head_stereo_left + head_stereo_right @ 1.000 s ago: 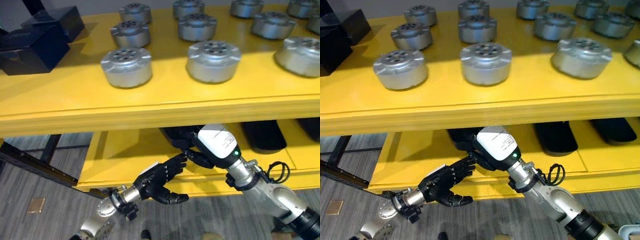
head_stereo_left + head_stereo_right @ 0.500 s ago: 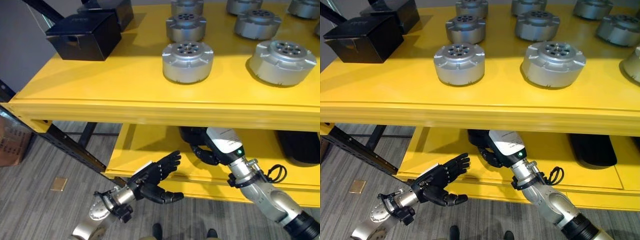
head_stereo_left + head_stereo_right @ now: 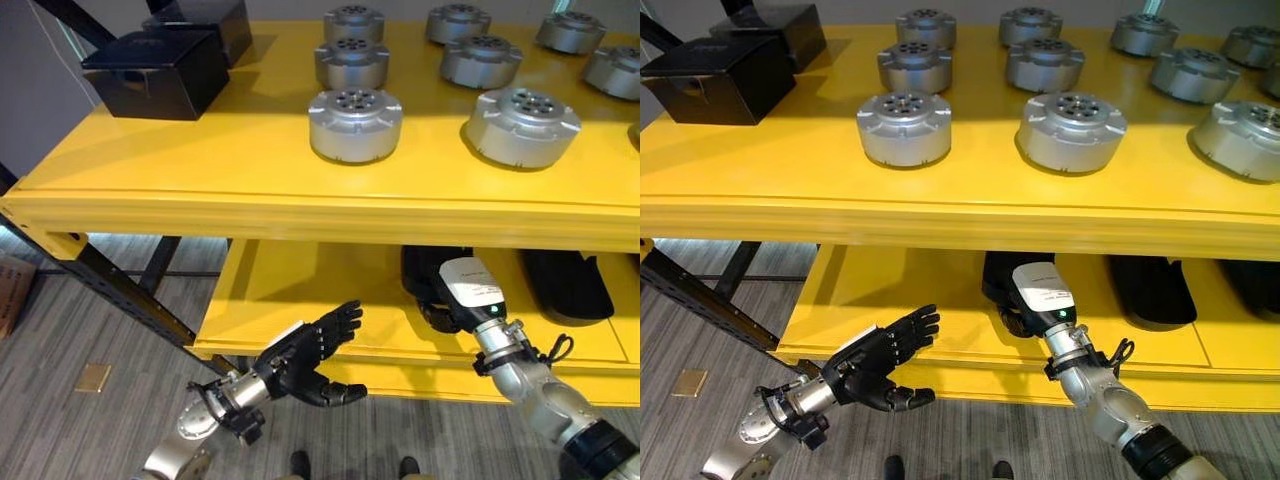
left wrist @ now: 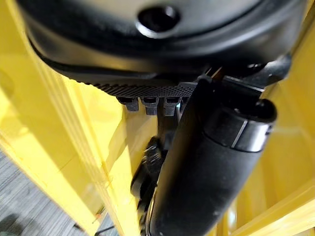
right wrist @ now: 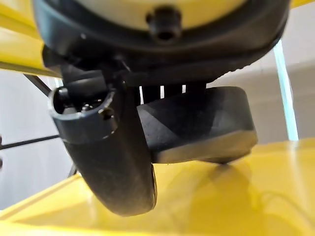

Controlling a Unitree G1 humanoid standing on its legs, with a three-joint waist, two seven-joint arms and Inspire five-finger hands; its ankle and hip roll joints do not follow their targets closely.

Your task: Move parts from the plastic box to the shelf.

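Observation:
My right hand (image 3: 462, 292) reaches under the top board onto the yellow lower shelf (image 3: 300, 285). Its fingers and thumb are curled on a black part (image 3: 425, 265). In the right wrist view this black part (image 5: 206, 118) is held just above the yellow board, with the thumb (image 5: 113, 162) against its side. My left hand (image 3: 300, 355) hovers open in front of the lower shelf's edge, holding nothing, a hand's width left of the right hand. Several silver round parts (image 3: 355, 125) stand in rows on the upper shelf (image 3: 200, 150).
Another black part (image 3: 565, 285) lies on the lower shelf to the right of the held one. Two black boxes (image 3: 155, 70) sit at the upper shelf's back left. A dark diagonal frame bar (image 3: 120, 290) runs under the shelf's left end above grey floor.
The camera has swung, so the whole picture has shifted. My right hand and the black part are now further right above the lower shelf, away from the left hand, which stays open.

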